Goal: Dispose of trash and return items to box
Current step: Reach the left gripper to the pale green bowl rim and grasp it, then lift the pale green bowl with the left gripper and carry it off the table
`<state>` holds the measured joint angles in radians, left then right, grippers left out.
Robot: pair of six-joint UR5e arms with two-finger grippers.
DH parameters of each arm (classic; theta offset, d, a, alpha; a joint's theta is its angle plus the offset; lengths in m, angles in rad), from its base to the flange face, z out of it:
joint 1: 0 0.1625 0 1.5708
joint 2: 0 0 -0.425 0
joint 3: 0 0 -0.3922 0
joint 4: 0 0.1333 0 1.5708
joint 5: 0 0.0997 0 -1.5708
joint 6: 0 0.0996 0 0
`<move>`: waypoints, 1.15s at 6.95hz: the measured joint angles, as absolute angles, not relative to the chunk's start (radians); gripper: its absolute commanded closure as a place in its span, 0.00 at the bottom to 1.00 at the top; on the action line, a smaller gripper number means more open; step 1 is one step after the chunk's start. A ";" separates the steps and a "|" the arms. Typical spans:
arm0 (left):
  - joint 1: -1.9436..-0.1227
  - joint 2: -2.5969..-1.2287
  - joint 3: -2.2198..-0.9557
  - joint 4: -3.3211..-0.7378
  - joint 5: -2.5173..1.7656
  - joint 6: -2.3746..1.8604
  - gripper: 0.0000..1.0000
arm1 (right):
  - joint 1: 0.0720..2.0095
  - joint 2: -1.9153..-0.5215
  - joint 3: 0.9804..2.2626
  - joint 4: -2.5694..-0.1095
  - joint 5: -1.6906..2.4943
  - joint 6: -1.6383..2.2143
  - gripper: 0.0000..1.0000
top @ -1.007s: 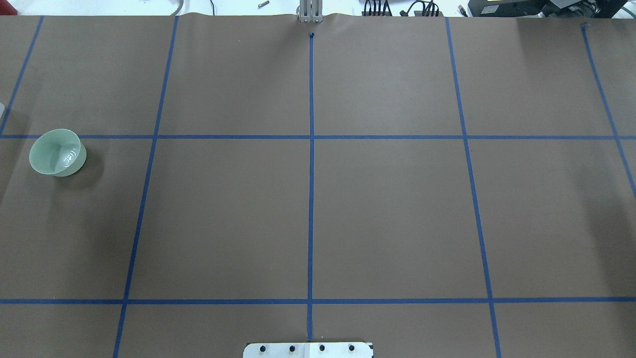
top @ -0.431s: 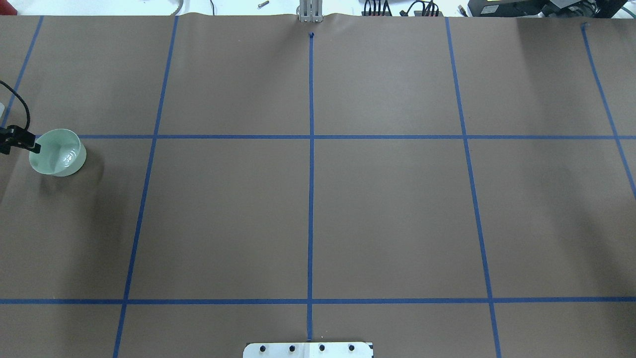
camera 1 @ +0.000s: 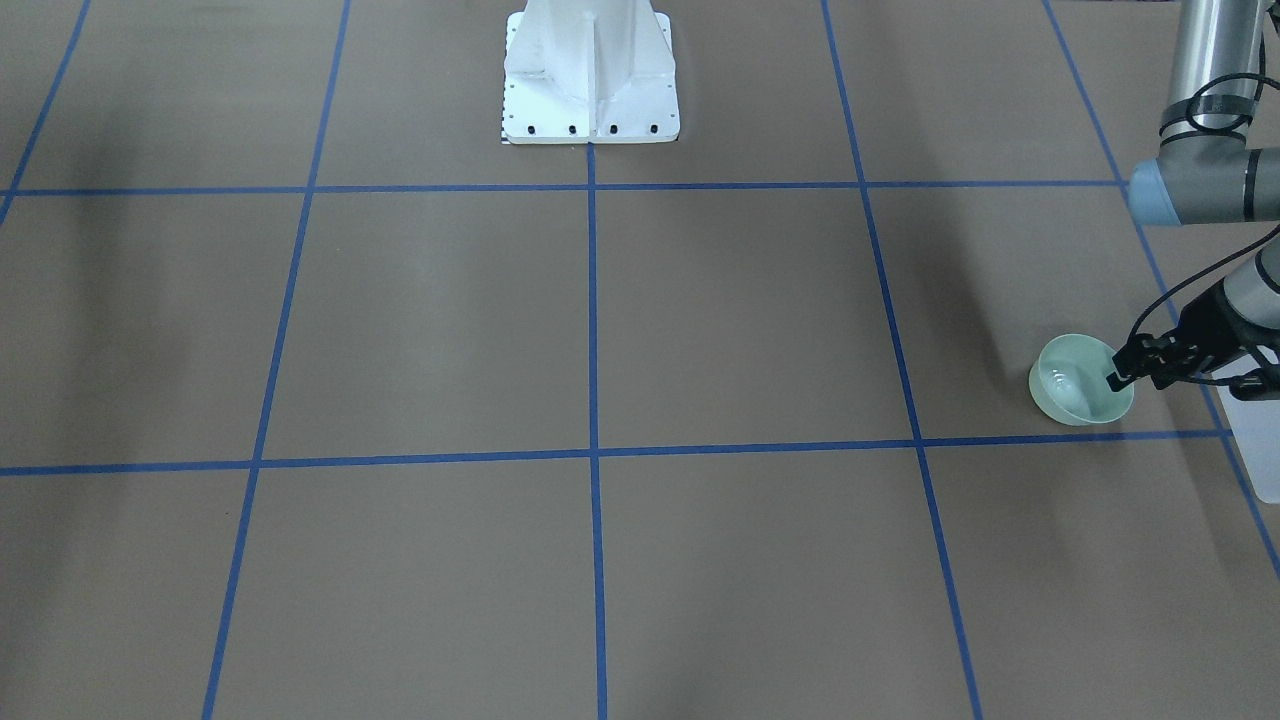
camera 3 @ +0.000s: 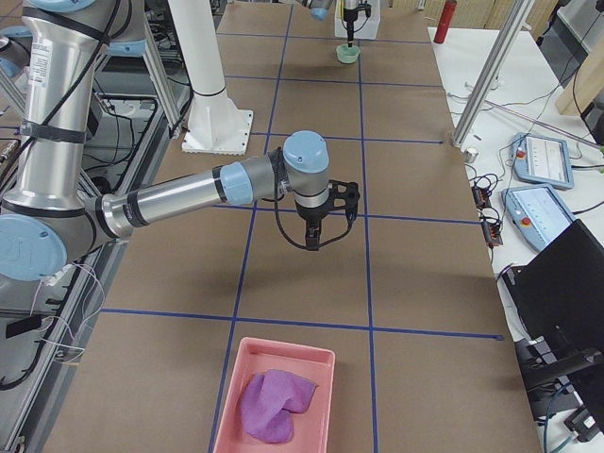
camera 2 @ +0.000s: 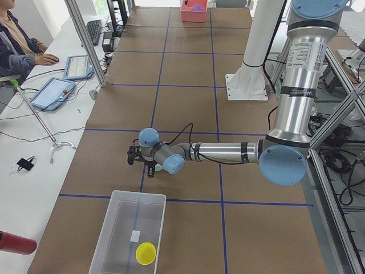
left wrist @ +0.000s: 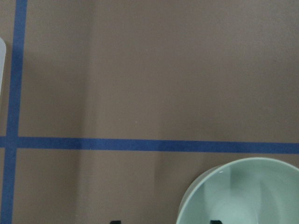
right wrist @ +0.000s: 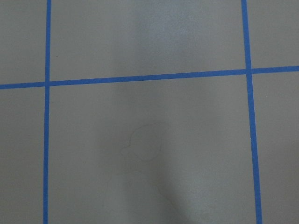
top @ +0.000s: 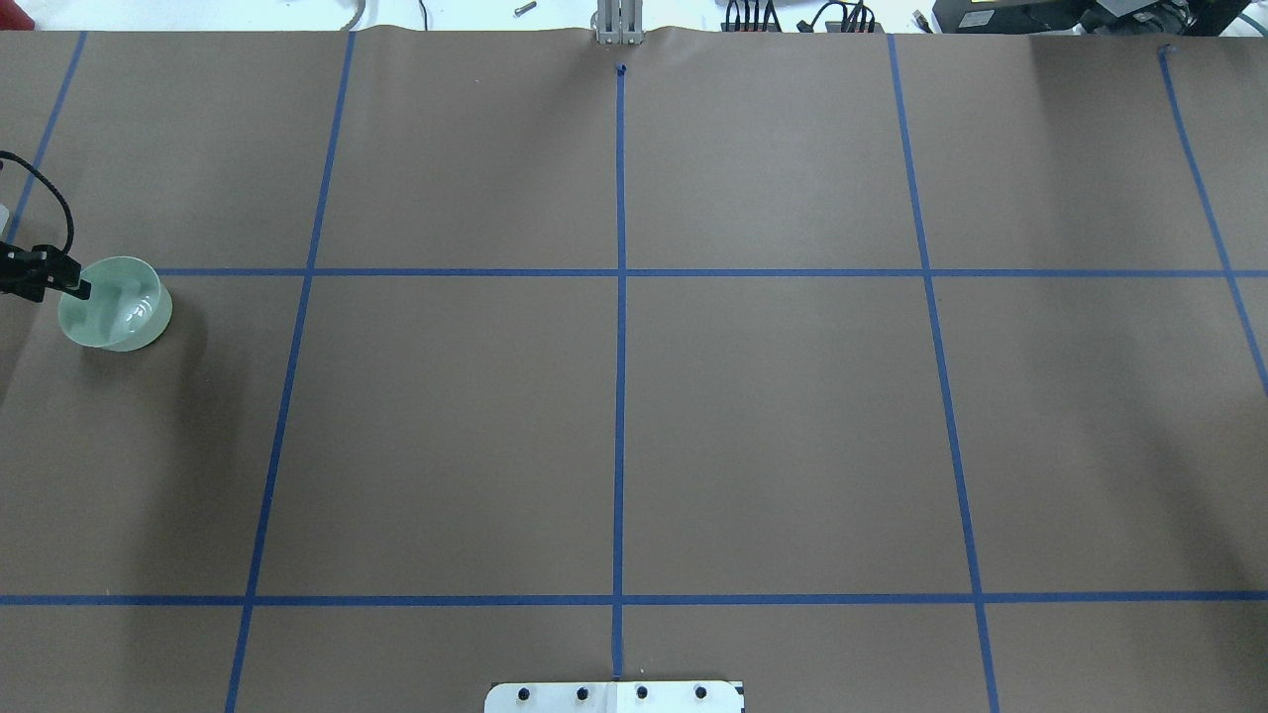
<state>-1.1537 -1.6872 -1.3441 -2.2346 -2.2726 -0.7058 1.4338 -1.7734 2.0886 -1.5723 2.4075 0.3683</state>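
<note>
The pale mint-green bowl (top: pixel 119 309) stands upright on the brown table at its far left end; it also shows in the front view (camera 1: pixel 1072 388) and the left wrist view (left wrist: pixel 247 196). My left gripper (top: pixel 71 287) is open at the bowl's rim (camera 1: pixel 1118 378), one fingertip (left wrist: pixel 215 221) inside the bowl and the other outside it. The box (camera 2: pixel 128 228), a translucent bin, stands beside the arm at the table's end and holds a yellow cup (camera 2: pixel 146 253). My right gripper (camera 3: pixel 316 236) hangs over bare table; it is open.
A pink tray (camera 3: pixel 274 392) with a purple cloth lies at the table's right end. The white robot pedestal (camera 1: pixel 590 75) stands at the robot's edge of the table. Blue tape lines grid the brown paper. An operator sits at a side desk (camera 2: pixel 17 40).
My left gripper has come in from the left edge of the overhead view and reached the bowl's rim. The bowl has not moved.
</note>
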 measured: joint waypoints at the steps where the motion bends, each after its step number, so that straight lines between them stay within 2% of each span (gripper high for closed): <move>1: -1.153 -1.688 -1.342 -2.241 -2.275 -0.709 1.00 | 1.433 -1.774 2.089 -1.572 2.407 0.369 0.00; 4: -1.161 -1.678 -1.344 -2.262 -2.322 -0.669 1.00 | 1.433 -1.775 2.091 -1.572 2.410 0.370 0.00; 8: -1.348 -1.682 -1.350 -2.239 -2.512 -0.529 1.00 | 1.433 -1.778 2.096 -1.572 2.410 0.371 0.00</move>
<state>-1.3480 -1.6822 -1.3502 -2.2391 -2.5116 -0.5286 1.4327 -1.7777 2.0964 -1.5723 2.4099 0.3712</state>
